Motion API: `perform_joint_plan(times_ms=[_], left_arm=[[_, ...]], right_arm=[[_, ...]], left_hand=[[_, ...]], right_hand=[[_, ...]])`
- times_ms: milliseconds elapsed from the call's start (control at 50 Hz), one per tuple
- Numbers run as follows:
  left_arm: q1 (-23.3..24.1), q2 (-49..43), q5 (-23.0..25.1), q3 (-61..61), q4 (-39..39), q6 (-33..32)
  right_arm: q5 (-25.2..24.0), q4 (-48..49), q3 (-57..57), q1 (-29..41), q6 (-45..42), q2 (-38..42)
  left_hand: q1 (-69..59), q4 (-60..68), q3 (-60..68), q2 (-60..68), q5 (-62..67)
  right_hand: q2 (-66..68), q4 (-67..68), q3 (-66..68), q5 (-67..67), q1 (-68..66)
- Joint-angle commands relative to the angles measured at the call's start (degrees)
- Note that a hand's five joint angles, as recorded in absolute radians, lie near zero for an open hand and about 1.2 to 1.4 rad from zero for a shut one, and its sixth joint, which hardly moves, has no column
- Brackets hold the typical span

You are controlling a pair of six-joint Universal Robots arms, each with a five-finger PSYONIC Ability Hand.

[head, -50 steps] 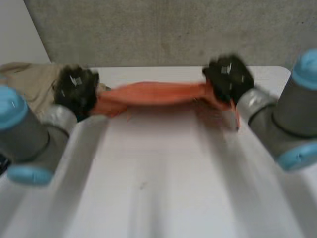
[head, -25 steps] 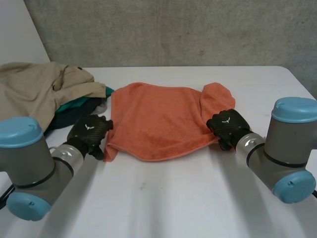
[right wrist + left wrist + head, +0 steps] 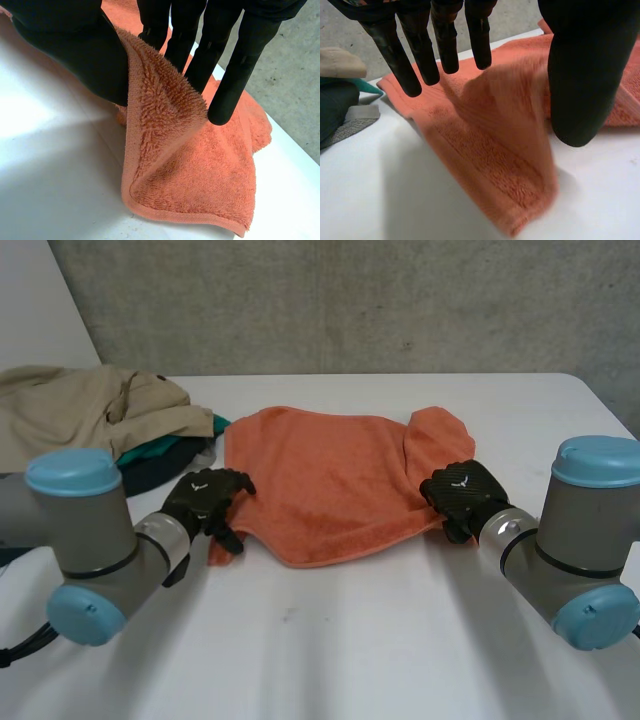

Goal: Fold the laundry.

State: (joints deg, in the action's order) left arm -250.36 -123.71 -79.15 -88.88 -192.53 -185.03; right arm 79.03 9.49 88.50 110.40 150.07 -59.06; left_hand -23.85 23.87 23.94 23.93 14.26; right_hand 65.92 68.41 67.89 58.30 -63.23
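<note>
Orange towel (image 3: 320, 480) corner in right hand (image 3: 460, 490)

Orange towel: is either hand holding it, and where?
The right hand pinches the orange towel by its right edge; the left hand is open over the left corner.

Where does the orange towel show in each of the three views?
Head view: the orange towel lies spread between the left hand and the right hand, one at each near corner.
Left wrist view: a towel corner lies beneath that hand, beside the clothes pile.
Right wrist view: a corner is pinched between thumb and fingers.
Shared landmark: the white table.
</note>
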Motion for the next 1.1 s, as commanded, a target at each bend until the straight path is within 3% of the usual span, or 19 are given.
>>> perform_joint_plan(times_ms=[20, 100, 180, 240, 320, 380, 520, 740, 920, 1000, 1040, 1060, 1100], left_arm=[[2.0, -4.7, -5.7, 5.6, 0.2, -0.9], [2.0, -6.3, -7.9, 7.7, 0.6, -3.6], [2.1, -5.8, -8.3, 7.8, 0.0, -5.1], [2.3, -4.3, -8.8, 7.2, 0.1, -5.7], [2.4, -1.4, -10.0, 5.0, -0.2, -6.8], [2.2, 0.7, -10.1, 3.5, -0.8, -8.3], [1.2, 5.2, -9.8, 0.5, -3.4, -11.6], [0.2, 6.9, -8.0, 1.3, -3.7, -11.7], [0.7, 8.4, -7.8, 2.3, -3.3, -11.4], [0.4, 10.0, -7.9, 2.3, -2.6, -11.2], [0.4, 10.9, -7.9, 2.2, -2.1, -11.0], [0.4, 12.2, -8.0, 2.0, -1.3, -10.8], [0.4, 13.8, -8.0, 1.9, -0.3, -10.4]], right_arm=[[0.1, 0.0, 0.1, -0.2, 0.1, -0.3], [0.0, 0.0, 0.1, -0.8, 0.7, -0.7], [0.0, 0.1, 0.1, -1.2, 2.2, -1.1], [0.1, -0.2, -0.3, -1.6, 4.3, -1.1], [-0.2, -2.0, -1.7, -2.5, 9.5, -0.8], [-0.2, -5.3, -3.2, -3.3, 14.3, -0.4], [-0.2, -14.6, -5.7, -6.3, 24.3, 0.2], [-2.7, -12.7, -0.8, -9.2, 25.1, -1.1], [-0.4, -4.5, -2.1, -6.7, 24.1, 4.5], [3.0, -3.3, -5.3, -5.9, 25.1, 7.8], [3.8, -4.0, -6.3, -5.5, 25.2, 8.4], [4.8, -4.5, -6.8, -5.3, 25.2, 8.4], [5.9, -3.9, -6.1, -5.2, 25.5, 7.2]], left_hand=[[-8.7, 8.7, 8.6, 8.6, 8.3], [-20.3, 20.3, 20.2, 20.2, 19.9], [-55.3, 55.3, 55.2, 55.2, 54.9], [-56.1, 56.1, 56.1, 56.1, 55.7], [-56.1, 56.1, 56.1, 56.1, 55.7], [-56.1, 56.1, 56.1, 56.1, 55.7], [-56.1, 56.1, 56.1, 56.1, 55.7], [-56.1, 56.1, 56.1, 56.1, 55.7], [-56.1, 56.1, 56.1, 56.1, 55.7], [-56.1, 56.1, 56.1, 56.1, 55.7], [-56.1, 56.1, 56.1, 56.1, 55.7], [-56.1, 56.1, 56.1, 56.1, 55.7], [-56.1, 56.1, 56.1, 56.1, 55.7]], right_hand=[[14.1, 11.6, 12.1, 11.7, -16.8], [14.1, 11.6, 12.1, 11.7, -16.8], [14.1, 11.6, 12.1, 11.7, -16.8], [14.1, 11.6, 12.1, 11.7, -16.8], [-18.2, -20.6, -20.1, -20.5, 15.5], [-31.3, -33.8, -33.3, -33.7, 28.6], [-36.1, -38.6, -38.0, -38.5, 33.4], [-35.9, -38.4, -37.9, -38.3, 33.2], [-33.1, -35.5, -35.0, -35.4, 30.4], [-14.4, -16.9, -16.4, -16.8, 11.7], [8.7, 6.2, 6.7, 6.3, -11.4], [14.0, 11.5, 12.1, 11.6, -16.7], [14.1, 11.6, 12.1, 11.7, -16.8]])
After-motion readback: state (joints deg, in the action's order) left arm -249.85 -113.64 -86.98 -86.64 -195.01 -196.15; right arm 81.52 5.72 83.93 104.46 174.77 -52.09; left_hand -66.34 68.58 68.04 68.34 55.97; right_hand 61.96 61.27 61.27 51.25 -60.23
